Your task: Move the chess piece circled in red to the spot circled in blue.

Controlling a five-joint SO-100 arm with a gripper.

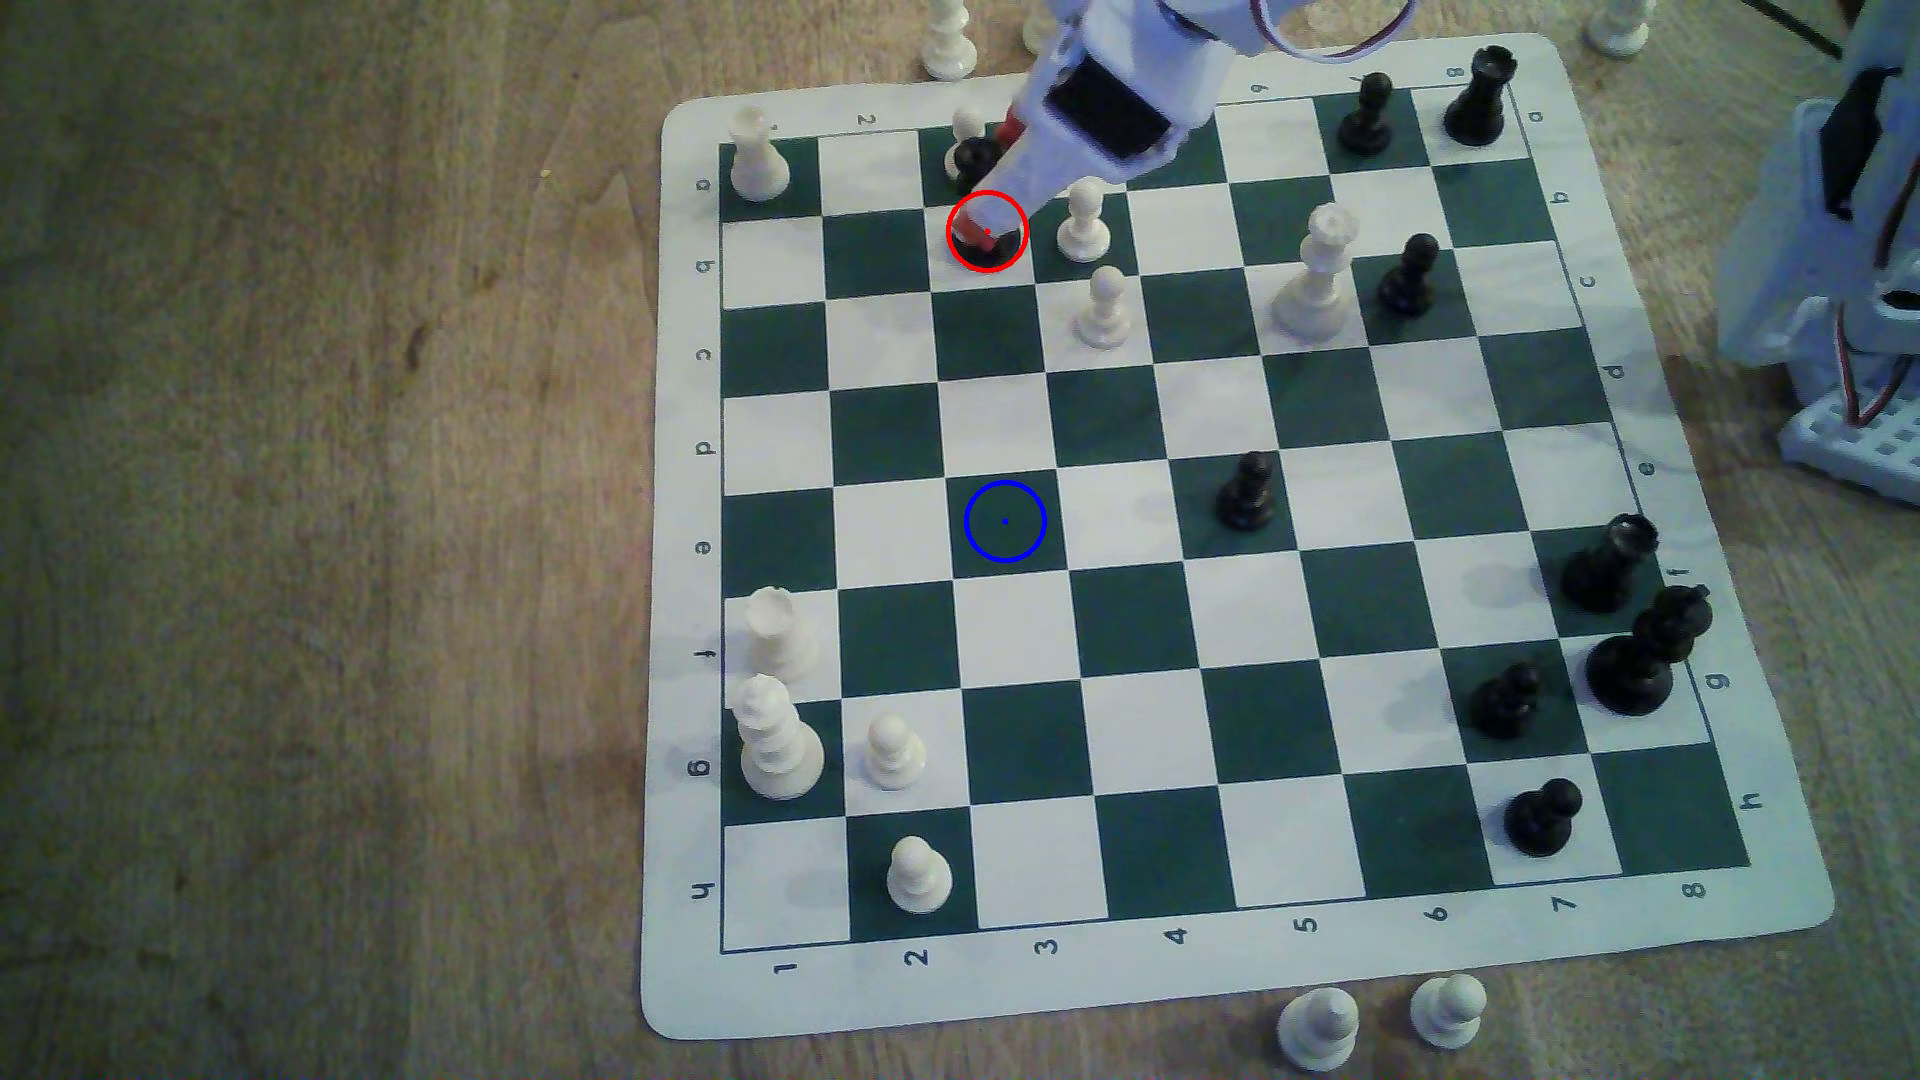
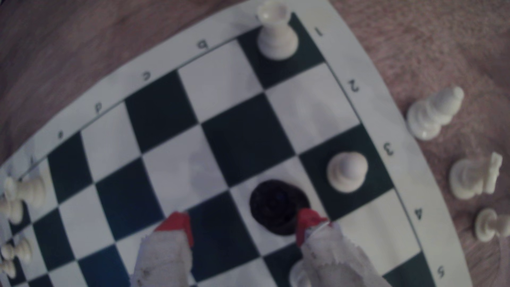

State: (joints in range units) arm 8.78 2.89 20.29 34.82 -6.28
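My gripper [image 1: 982, 223] hangs low over the far part of the chessboard [image 1: 1704, 914], in the exterior view's upper left of the board. There my white arm covers most of the black queen [image 1: 985, 247]; only its dark base shows inside the red ring, on a white square in row b, column 3. I cannot judge the gap of my jaws from that side.

The wrist view settles it. My jaws stand open, the two red-tipped fingers [image 2: 176, 223] spread wide with a dark square between them. The black queen [image 2: 277, 205] sits by one red tip, which seems to touch its rim or lie just over it; the other tip is well apart from it. I grip nothing.

The queen stands upright, its long axis vertical. In the wrist view I look almost straight down on its round top and broad base.

The wrist view also shows a white pawn [image 2: 347, 172] on the dark square just beside the rook and a white rook [image 2: 277, 36] on the corner square. Three white pieces lie off the board on the wooden surface [image 2: 441, 41].

The exterior view gives me the blue-ringed square [image 1: 1005, 521]: a dark green square in row e, same column as the queen, three rows nearer the camera, well apart from my gripper. It is bare.
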